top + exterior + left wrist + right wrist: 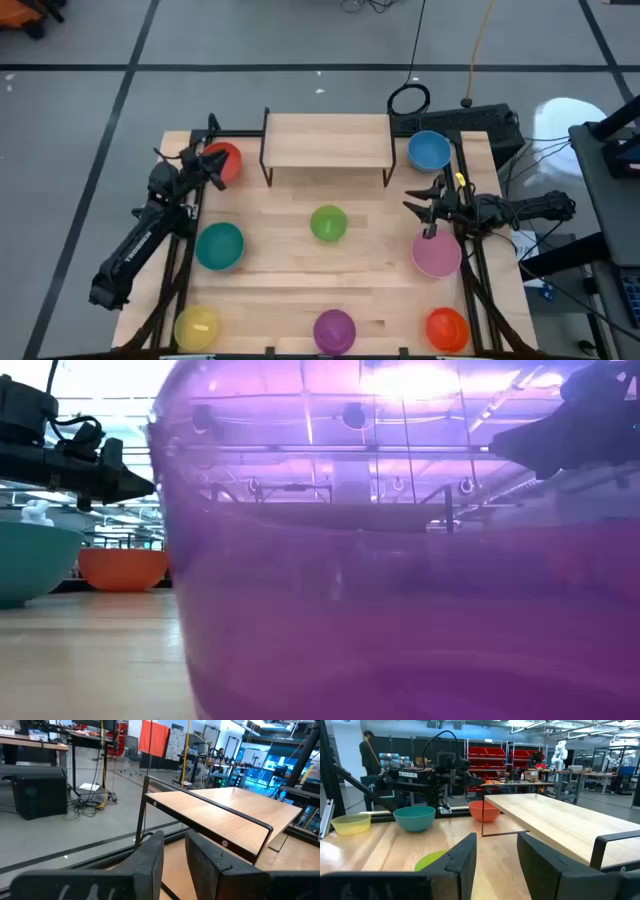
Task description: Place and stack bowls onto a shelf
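Both empty: left gripper point(214, 168) parted over red bowl point(225, 160) upper left, right gripper point(428, 197) open above pink bowl point(436, 253); off-centre descent risks tipping either.

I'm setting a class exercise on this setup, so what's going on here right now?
Two robot arms are at a table of coloured bowls, and nothing is stacked yet: the shelf is bare. The left end effector hovers open by the red bowl, the right end effector open above the pink bowl. Neither holds anything.
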